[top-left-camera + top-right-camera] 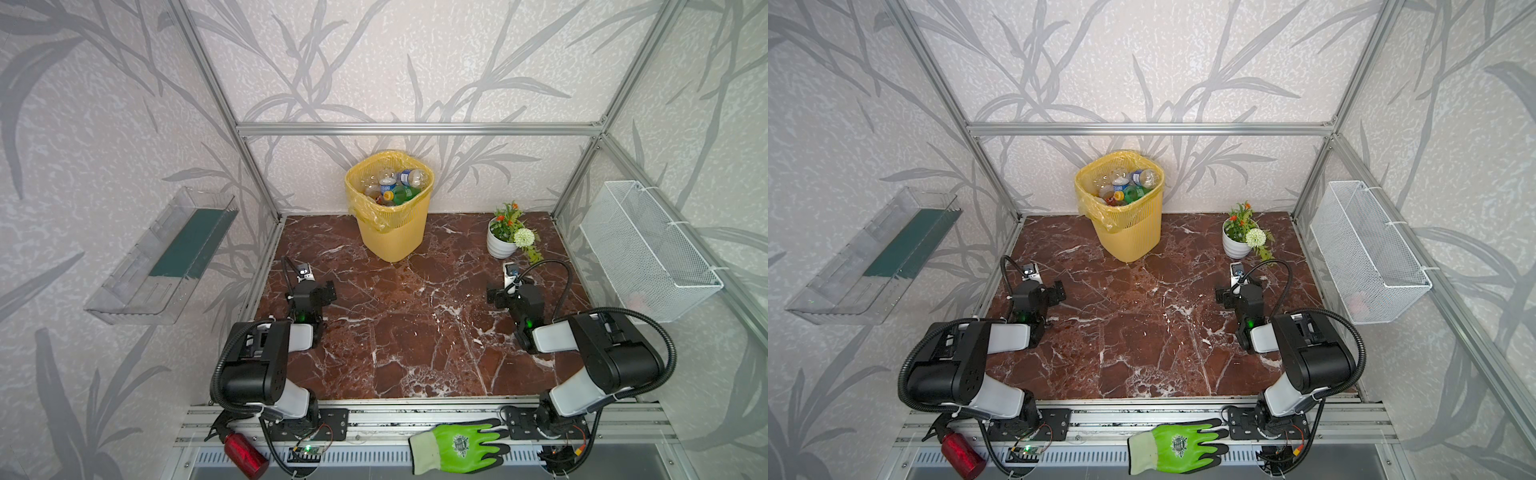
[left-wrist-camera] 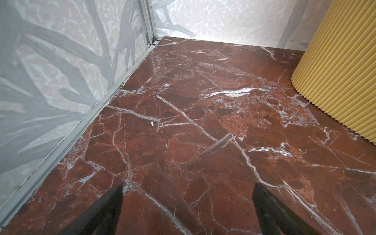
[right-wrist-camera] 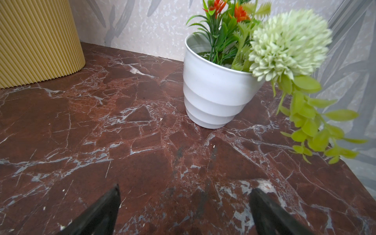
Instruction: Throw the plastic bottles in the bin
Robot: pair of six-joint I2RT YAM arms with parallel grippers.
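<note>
The bin [image 1: 392, 237] [image 1: 1129, 237], yellow, ribbed and lined with a yellow bag, stands at the back of the marble floor. Inside it lie several plastic bottles [image 1: 395, 187] [image 1: 1127, 187], clear ones with blue labels and one green. No bottle shows on the floor. My left gripper [image 2: 188, 187] [image 1: 322, 289] hangs open over bare marble at the left, with the bin's wall [image 2: 335, 71] ahead of it. My right gripper [image 3: 184, 189] [image 1: 505, 291] is open and empty at the right, with the bin [image 3: 36, 40] off to one side.
A white flower pot [image 1: 500, 243] [image 3: 213, 91] with artificial plants stands just beyond my right gripper. A white wire basket [image 1: 648, 249] hangs on the right wall and a clear tray [image 1: 162, 257] on the left. A green glove [image 1: 461, 444] and a red canister [image 1: 245, 455] lie on the front rail.
</note>
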